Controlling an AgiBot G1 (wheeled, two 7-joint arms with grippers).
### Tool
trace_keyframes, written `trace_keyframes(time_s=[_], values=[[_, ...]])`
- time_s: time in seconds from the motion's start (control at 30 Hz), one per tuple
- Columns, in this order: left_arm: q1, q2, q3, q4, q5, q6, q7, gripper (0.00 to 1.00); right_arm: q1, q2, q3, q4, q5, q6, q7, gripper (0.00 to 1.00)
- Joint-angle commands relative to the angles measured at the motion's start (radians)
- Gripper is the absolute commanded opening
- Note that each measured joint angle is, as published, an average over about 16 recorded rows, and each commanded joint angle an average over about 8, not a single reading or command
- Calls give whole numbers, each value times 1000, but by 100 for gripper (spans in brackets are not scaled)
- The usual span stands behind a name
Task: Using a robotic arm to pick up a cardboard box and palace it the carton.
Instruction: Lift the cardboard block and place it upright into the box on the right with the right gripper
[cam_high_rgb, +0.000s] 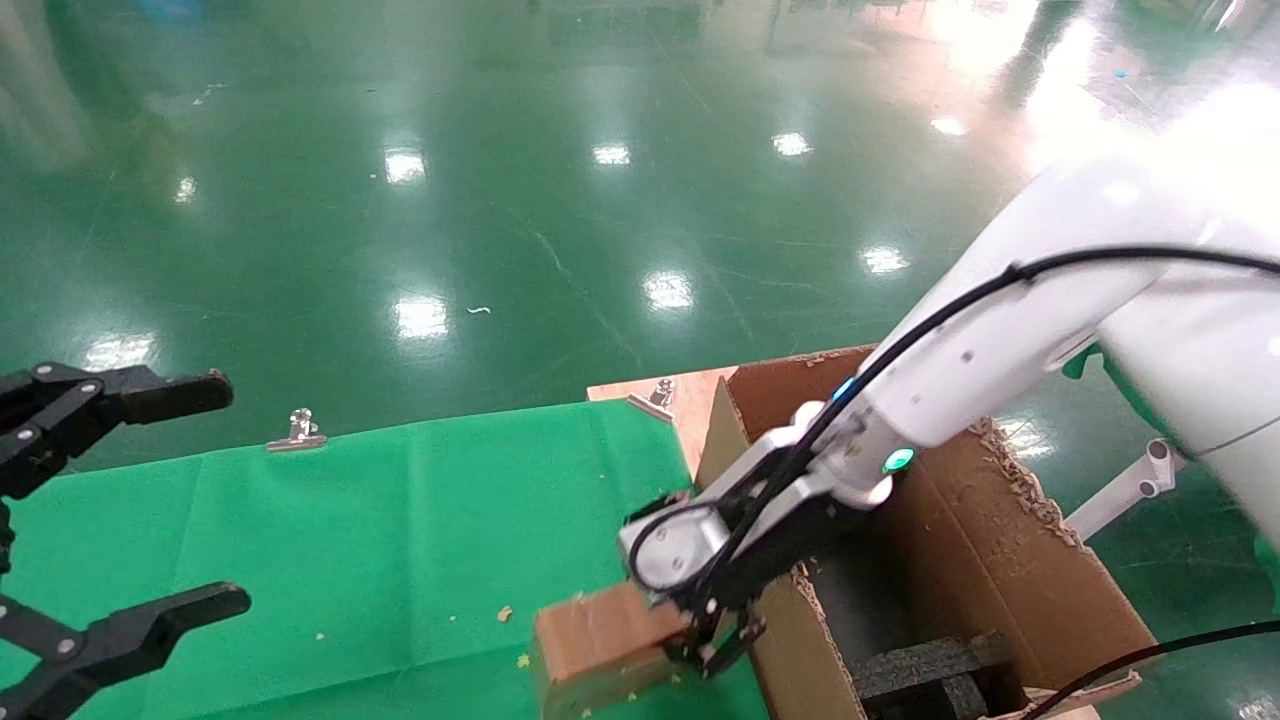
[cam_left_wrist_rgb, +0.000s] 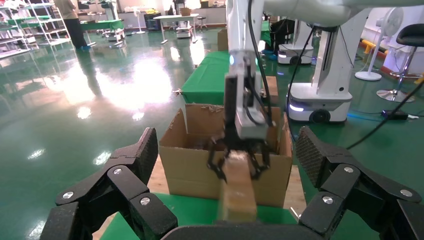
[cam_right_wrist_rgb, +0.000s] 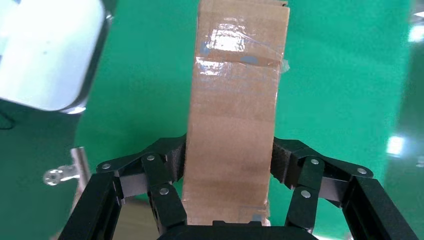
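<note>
Cardboard box (cam_high_rgb: 600, 635) juts lengthwise from right gripper (cam_high_rgb: 705, 640) fingers (cam_right_wrist_rgb: 170, 170).

Wood table (cam_high_rgb: 690, 400) w/ green cloth (cam_high_rgb: 400, 540), 2 metal clips (cam_high_rgb: 296, 432), crumbs on it.

matt brown cardboard box (cam_right_wrist_rgb: 232, 125) with glossy clear tape; corrugated carton (cam_high_rgb: 1010, 560), ragged edges; glossy green floor (cam_high_rgb: 500, 200).

Brown cardboard box (cam_high_rgb: 600, 635), brown carton (cam_high_rgb: 960, 560), green cloth (cam_high_rgb: 400, 530), black right pincer (cam_high_rgb: 715, 640)
</note>
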Motion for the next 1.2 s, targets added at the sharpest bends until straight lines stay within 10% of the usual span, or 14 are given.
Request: trace_keyframes(time_s=[0.03, 1.2], values=[[0, 0, 0, 0, 0, 0, 0, 100, 18, 9, 1, -11, 12, -4, -6, 0], [0, 0, 0, 0, 0, 0, 0, 100, 610, 315, -381, -285, 121, -21, -175, 0]])
